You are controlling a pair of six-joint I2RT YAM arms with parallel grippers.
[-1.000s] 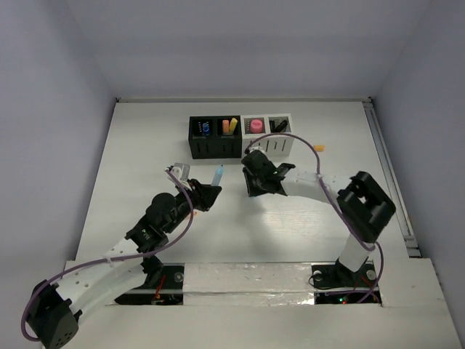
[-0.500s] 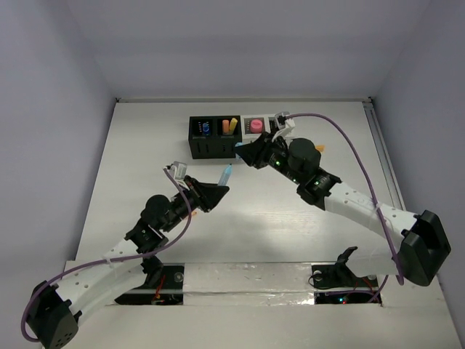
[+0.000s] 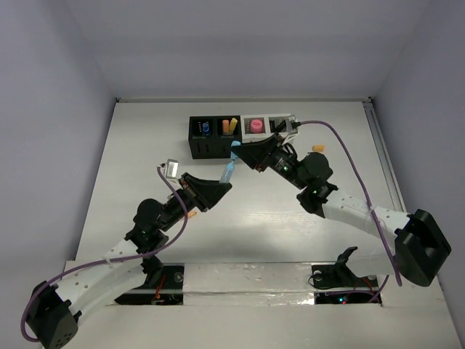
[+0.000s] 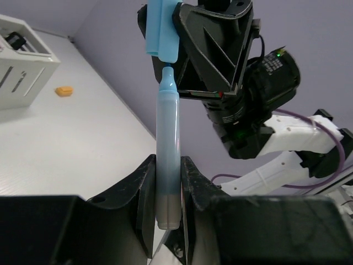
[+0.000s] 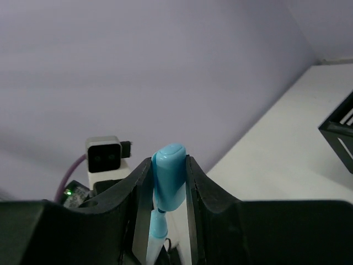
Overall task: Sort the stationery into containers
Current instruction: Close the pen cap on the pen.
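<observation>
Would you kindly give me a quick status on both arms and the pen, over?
Left gripper shut on blue pen, held off the table. Right gripper shut on its cap, cap not fully seated. Containers close behind; nothing between.

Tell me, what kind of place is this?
Probably a robot test booth in a lab: left arm and right arm fixed to a white table, plain walls close around, holders for sorting.

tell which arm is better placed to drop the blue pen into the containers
Probably right: the right gripper grips the blue pen by its cap beside the containers; the left gripper holds its barrel farther back.
</observation>
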